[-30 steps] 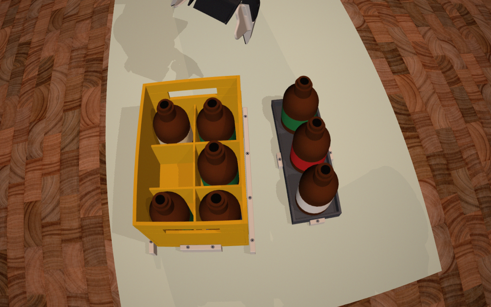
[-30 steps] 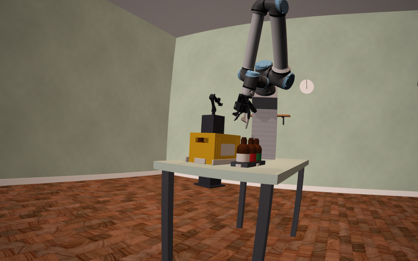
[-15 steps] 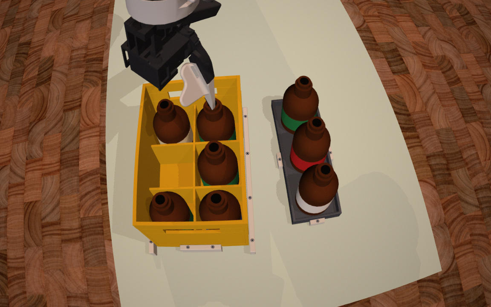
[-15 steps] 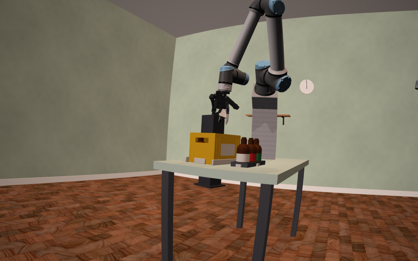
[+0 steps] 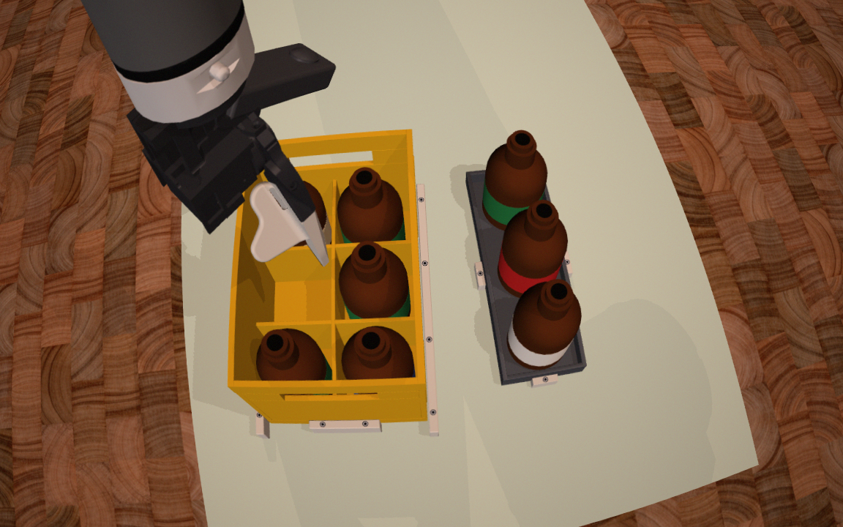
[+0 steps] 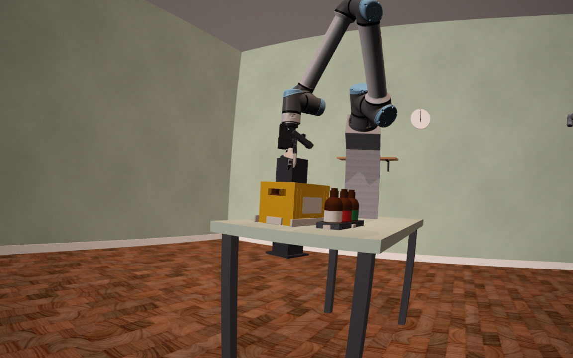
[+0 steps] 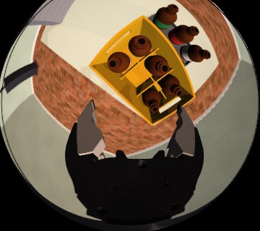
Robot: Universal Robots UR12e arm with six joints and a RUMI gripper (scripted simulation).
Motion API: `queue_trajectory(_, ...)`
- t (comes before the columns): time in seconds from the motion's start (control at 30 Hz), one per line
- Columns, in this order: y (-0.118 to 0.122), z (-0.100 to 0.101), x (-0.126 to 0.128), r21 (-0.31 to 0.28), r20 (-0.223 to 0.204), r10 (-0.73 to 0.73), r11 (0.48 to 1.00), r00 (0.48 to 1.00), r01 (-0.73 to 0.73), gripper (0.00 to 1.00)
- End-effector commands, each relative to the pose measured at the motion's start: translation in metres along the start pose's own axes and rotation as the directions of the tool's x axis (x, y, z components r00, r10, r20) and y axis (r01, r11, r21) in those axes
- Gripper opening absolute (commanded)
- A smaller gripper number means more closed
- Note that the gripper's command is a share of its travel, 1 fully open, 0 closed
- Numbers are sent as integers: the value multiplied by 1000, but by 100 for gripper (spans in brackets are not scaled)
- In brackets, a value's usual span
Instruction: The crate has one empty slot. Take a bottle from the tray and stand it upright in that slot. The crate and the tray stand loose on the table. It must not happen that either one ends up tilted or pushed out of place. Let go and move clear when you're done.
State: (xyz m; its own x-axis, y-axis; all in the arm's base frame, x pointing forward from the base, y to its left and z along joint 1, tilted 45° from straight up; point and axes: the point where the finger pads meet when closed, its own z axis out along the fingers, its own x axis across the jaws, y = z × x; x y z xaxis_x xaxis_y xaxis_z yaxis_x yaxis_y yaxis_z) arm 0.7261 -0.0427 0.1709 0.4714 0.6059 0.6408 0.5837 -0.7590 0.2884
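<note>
While the gripper [image 7: 135, 130] hangs spread and bare above the crate [image 5: 251, 367], it should cross to the tray [image 5: 571, 357] beside the crate, where three bottles [image 5: 533, 245] stand, descending squarely over one neck.

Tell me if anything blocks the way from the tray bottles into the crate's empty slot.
Nothing fills the empty slot in the yellow crate. The open black gripper hangs above the crate, high over it. The three brown bottles stand uncovered in the grey tray.
</note>
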Motion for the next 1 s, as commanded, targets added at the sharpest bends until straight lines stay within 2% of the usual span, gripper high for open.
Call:
queue_trajectory(0.0, 8, 0, 3, 4, -14, 12, 1000, 1000, -12, 100)
queue_trajectory(0.27, 10, 0, 4, 5, -17, 15, 1000, 1000, -15, 100)
queue_trajectory(0.3, 10, 0, 4, 5, -17, 15, 1000, 1000, -15, 0)
queue_trajectory(0.97, 10, 0, 4, 5, -17, 15, 1000, 1000, -15, 0)
